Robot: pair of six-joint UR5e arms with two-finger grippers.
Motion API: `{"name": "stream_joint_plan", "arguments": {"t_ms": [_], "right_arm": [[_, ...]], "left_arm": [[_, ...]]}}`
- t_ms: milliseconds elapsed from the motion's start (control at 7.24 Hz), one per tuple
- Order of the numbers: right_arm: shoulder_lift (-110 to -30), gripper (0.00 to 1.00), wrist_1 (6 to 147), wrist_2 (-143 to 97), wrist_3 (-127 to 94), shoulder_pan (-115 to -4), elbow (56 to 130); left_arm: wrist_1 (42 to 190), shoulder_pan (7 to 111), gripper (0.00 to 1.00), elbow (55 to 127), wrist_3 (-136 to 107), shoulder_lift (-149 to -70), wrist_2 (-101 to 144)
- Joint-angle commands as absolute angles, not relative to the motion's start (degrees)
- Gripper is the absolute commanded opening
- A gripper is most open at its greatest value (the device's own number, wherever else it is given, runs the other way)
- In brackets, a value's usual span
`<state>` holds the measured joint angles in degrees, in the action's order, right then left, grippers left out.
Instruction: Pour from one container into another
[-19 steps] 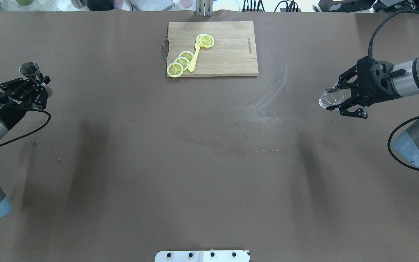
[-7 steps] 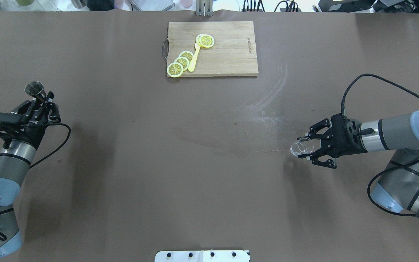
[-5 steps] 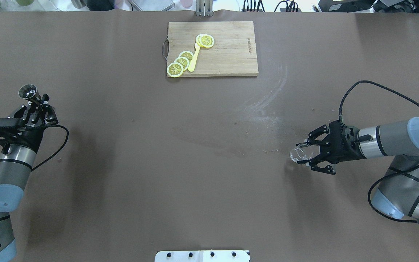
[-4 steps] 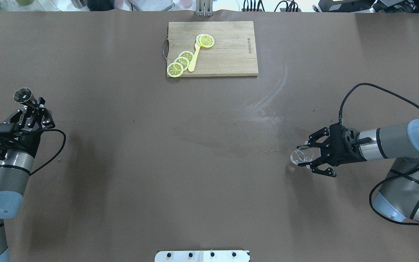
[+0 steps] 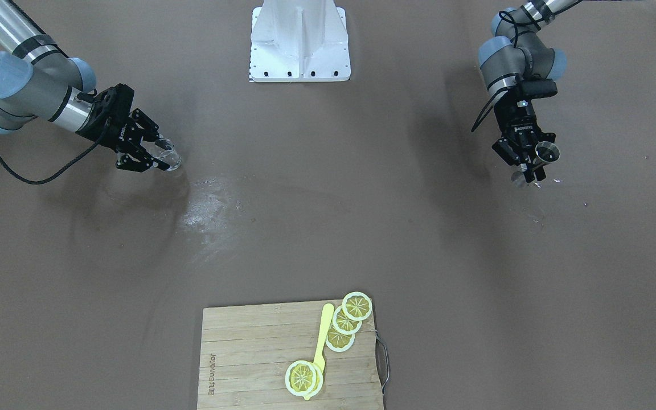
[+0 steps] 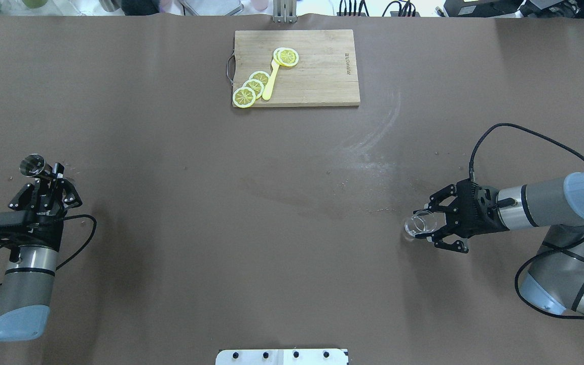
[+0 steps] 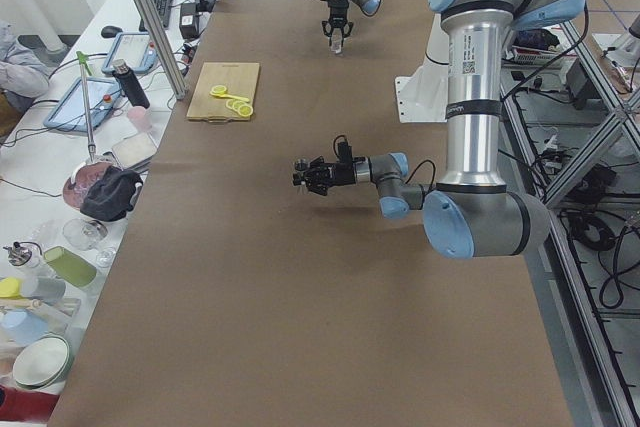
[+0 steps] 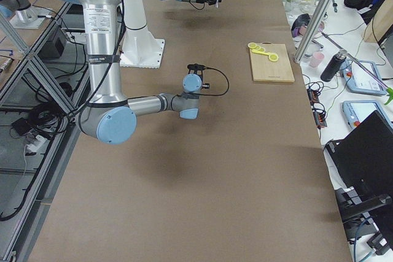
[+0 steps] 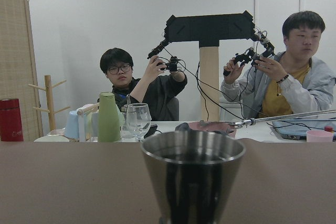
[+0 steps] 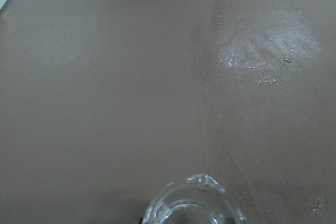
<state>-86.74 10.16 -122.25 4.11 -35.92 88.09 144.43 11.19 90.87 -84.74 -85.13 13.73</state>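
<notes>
In the overhead view, your left claw [image 6: 51, 175] was closed on the small steel measuring cup [image 6: 32, 165] at the frame's left edge, mouth upward. Your right claw [image 6: 430, 224] gripped the clear spouted glass beaker [image 6: 416, 225] at right-centre, low over the brown table [image 6: 271, 228]; contact could not be confirmed. The containers were well apart, left to right. The wooden cutting board [image 6: 322, 71] lay top centre, off that line.

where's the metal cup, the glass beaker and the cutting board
metal cup [image 6: 32, 165]: overhead view, on its open mouth.
glass beaker [image 6: 417, 224]: overhead view, on its clear wall.
cutting board [image 6: 317, 76]: overhead view, on bare wood near its middle.
</notes>
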Motion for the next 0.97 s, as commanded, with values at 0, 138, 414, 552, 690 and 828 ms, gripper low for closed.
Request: {"name": "stream_joint_plan", "arguments": {"t_ms": [0,138,414,552,690,828], "right_arm": [[-86.7,0.16,10.2,-122.3,4.1,-35.9,88.0],[-86.7,0.49,10.2,-122.3,4.2,-35.7,87.8],[-86.5,0.63,9.9,-122.5,4.3,-35.9,87.5],[-86.5,0.69,9.8,-122.9,4.5,-36.6,86.9],[-86.4,0.88,9.9,-122.9,4.5,-36.9,86.7],[-86.3,0.99,9.8,-122.9,4.5,-37.2,86.7]], "left_arm": [[140.3,9.6,0.0,89.5,-92.7,-85.0,12.5],[138.3,9.5,0.0,89.2,-95.3,-85.0,12.6],[136.8,8.4,0.0,88.3,-95.5,-85.1,13.3],[136.8,8.2,0.0,88.0,-95.6,-85.1,13.3],[136.8,8.1,0.04,88.0,-95.6,-85.1,13.4],[136.8,8.1,0.21,88.0,-96.0,-85.1,13.4]]}}
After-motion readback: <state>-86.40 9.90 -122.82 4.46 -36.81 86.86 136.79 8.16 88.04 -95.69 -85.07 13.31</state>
